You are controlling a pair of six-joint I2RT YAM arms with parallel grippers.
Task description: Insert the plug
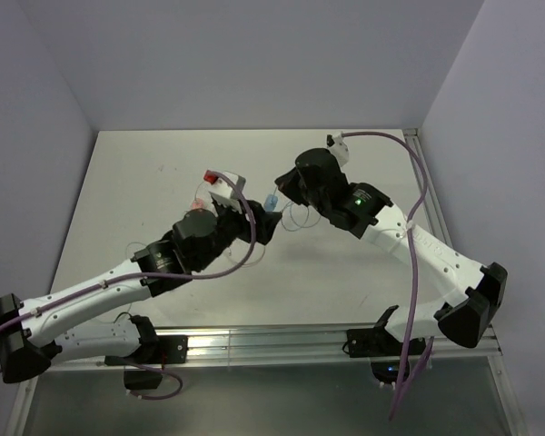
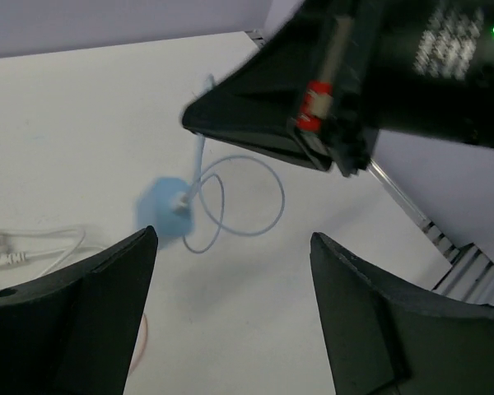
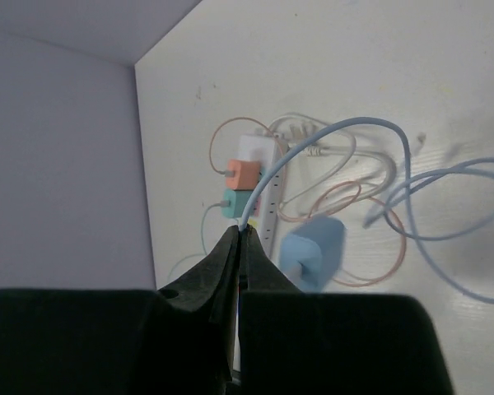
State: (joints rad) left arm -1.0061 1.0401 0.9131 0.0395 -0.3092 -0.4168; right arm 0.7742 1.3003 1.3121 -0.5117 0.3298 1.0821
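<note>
While my right gripper (image 3: 239, 234) pinches the pale blue cable (image 3: 362, 122), jaws closed tight on it, my left gripper (image 2: 233, 239) hangs wide open, empty, near the blue plug (image 2: 166, 207).

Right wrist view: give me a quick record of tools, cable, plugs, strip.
right tool: shut on light-blue cable
left tool: open, holding nothing
blue plug: attached to the cable, beside the power strip, not inserted
strip occupants: orange plug, teal plug
</note>
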